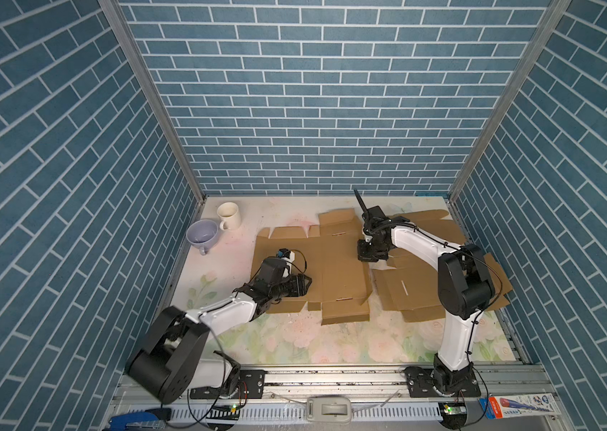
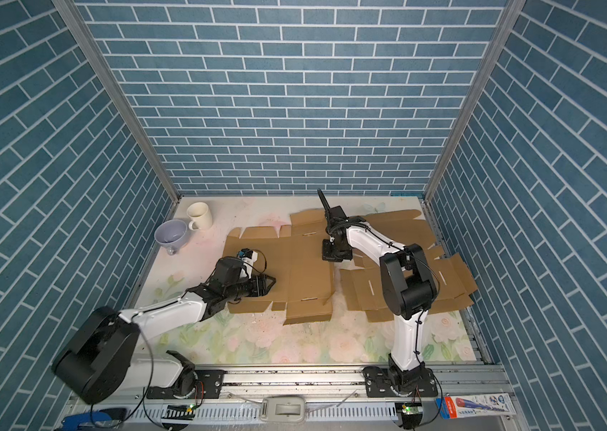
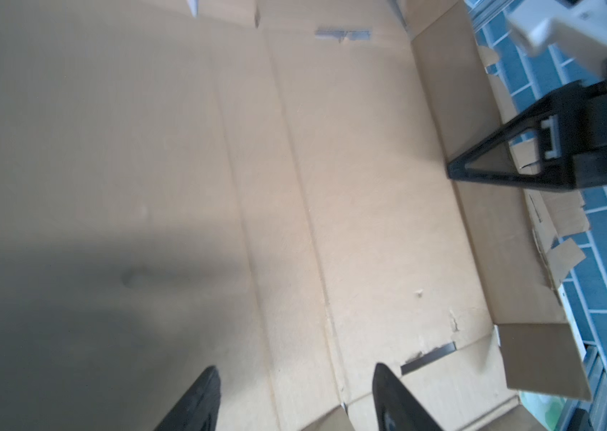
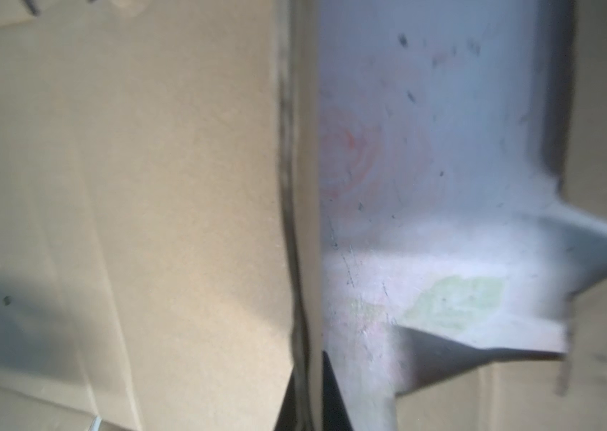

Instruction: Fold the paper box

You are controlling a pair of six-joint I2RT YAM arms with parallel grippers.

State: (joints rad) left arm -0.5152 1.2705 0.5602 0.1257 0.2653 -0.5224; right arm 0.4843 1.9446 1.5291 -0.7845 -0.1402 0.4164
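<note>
**Right tool (image 1: pixel 366 256) clamped on the flat paper box (image 1: pixel 335 261); left tool (image 1: pixel 304 285) slack above it.**

The paper box lies unfolded on the counter (image 1: pixel 294 343), between the two arms. The right tool pinches its right-hand edge, and in the right wrist view that edge runs straight in between the fingers (image 4: pixel 333 395). The left tool sits low over the box's left panel with its fingers (image 3: pixel 201 399) apart and nothing in them. A second cardboard blank (image 1: pixel 406 294) lies just beside the box, under the right arm.

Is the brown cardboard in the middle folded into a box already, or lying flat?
Not folded: the middle cardboard sheet lies spread on the table, flaps out. The right gripper pinches its right-hand edge.
</note>
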